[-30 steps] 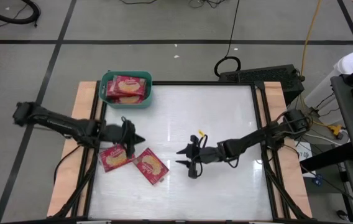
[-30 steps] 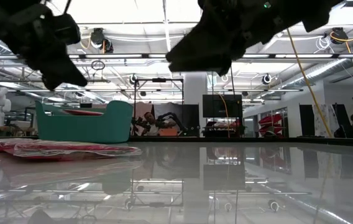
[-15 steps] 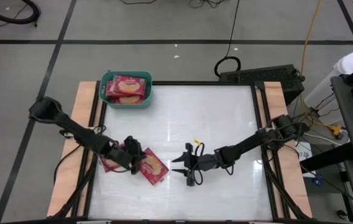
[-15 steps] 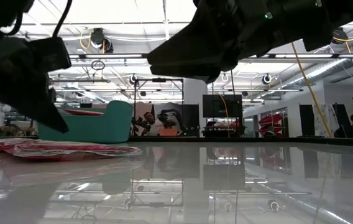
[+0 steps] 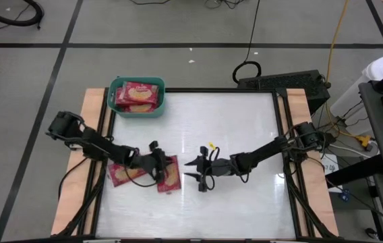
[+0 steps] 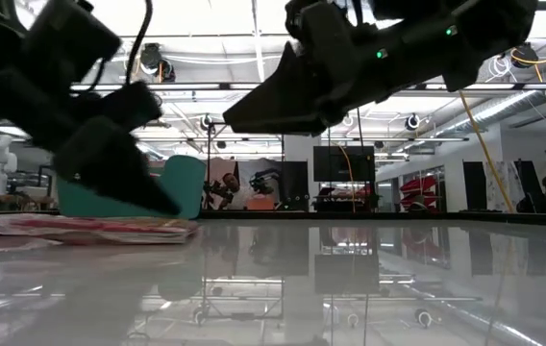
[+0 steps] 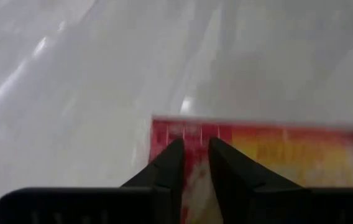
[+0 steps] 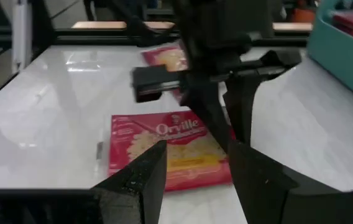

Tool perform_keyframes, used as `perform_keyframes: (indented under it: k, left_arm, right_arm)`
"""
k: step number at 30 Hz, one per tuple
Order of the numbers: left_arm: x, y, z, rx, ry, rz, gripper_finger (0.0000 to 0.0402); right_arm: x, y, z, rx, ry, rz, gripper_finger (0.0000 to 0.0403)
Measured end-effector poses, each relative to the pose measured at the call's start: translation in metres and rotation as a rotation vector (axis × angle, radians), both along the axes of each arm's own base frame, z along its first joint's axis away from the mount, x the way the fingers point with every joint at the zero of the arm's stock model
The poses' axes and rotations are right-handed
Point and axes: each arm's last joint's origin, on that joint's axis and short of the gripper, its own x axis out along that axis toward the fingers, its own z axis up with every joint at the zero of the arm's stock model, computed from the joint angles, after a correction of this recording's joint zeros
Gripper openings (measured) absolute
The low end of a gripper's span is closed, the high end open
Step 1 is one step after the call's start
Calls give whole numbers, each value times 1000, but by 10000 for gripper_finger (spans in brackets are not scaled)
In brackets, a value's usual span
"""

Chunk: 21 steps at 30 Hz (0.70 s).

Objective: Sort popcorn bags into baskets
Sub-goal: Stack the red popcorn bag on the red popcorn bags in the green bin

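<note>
Two red popcorn bags lie flat on the table. One (image 5: 169, 177) sits with its long side running near to far, and the other (image 5: 119, 173) lies to its left, under the left arm. The teal basket (image 5: 114, 91) at the far left holds more bags. My left gripper (image 5: 159, 164) is down on the first bag's far right corner, its fingers almost together. My right gripper (image 5: 193, 174) hovers open just right of that bag, touching nothing. Its wrist view shows the bag (image 8: 140, 138) between its fingers. My left gripper has its fingertips (image 7: 175, 152) on the popcorn bag close to its far short edge (image 7: 183, 127), near a corner. A narrow strip of bag shows between them. The fingers slant down from the table's left. The bag (image 6: 90, 229) lies flat on the table.
The basket (image 6: 188, 183) stands at the table's far left corner, well beyond both grippers. The white tabletop (image 5: 245, 128) stretches bare to the right and far side. Wooden rails (image 5: 87, 135) run along the left and right edges.
My left gripper has moved toward the table's right and near side and come down onto the right-hand bag. That bag has turned about on the table, from lying diagonal to lying with its long side near to far. My right gripper has shifted only slightly.
</note>
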Motion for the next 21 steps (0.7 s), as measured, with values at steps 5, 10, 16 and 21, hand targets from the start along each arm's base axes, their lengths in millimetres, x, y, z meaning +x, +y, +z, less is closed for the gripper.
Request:
perform_keyframes:
  k: [5,10,16,21]
  left_arm:
    - [7,11,6,11,-57,7,79]
    - [-3,9,25,-134,-94,95,79]
    - [-22,1,40,-235,-32,90,79]
    - [-34,-3,32,-308,124,67,78]
  right_arm:
    - [2,-15,-4,73,39,-71,162]
    - [3,-31,-8,127,78,-136,175]
    - [8,-52,-4,184,43,-116,219]
    - [14,-72,-16,296,54,-104,257]
